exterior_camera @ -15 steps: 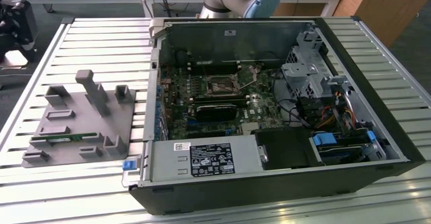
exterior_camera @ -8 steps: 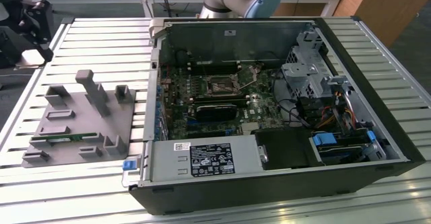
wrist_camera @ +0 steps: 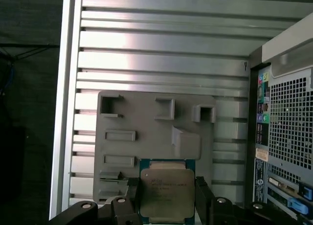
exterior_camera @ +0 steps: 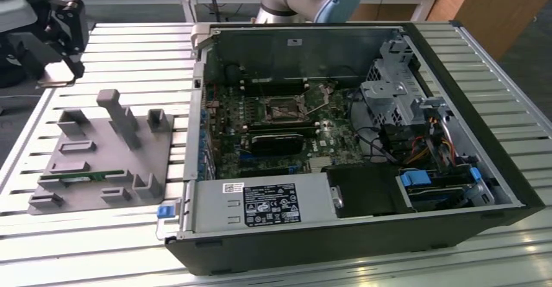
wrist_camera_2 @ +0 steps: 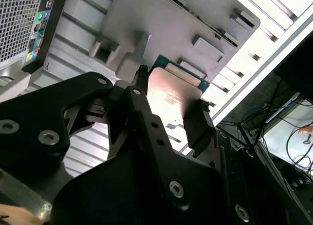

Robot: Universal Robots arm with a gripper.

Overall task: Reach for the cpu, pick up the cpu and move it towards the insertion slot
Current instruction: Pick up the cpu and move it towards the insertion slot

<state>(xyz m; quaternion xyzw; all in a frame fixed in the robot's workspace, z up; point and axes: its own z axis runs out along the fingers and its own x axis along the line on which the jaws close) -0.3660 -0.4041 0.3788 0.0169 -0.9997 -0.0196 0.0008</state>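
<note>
The cpu [wrist_camera: 165,193] sits clamped flat between the hand's [wrist_camera: 166,198] two fingers [wrist_camera: 203,195], raised above the grey holder tray [wrist_camera: 146,122] on the counter [wrist_camera: 161,49], beside the open computer case [wrist_camera: 288,112], apparently to keep it level.

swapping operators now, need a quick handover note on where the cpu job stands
Gripper: shut on the cpu, one finger on each side of it, above the grey parts tray.
Insertion slot: inside the open computer case, dark centre bare.
Done: cpu reached and picked up.
Left: the cpu is not yet at the slot; it is outside the case, over the tray.
</note>
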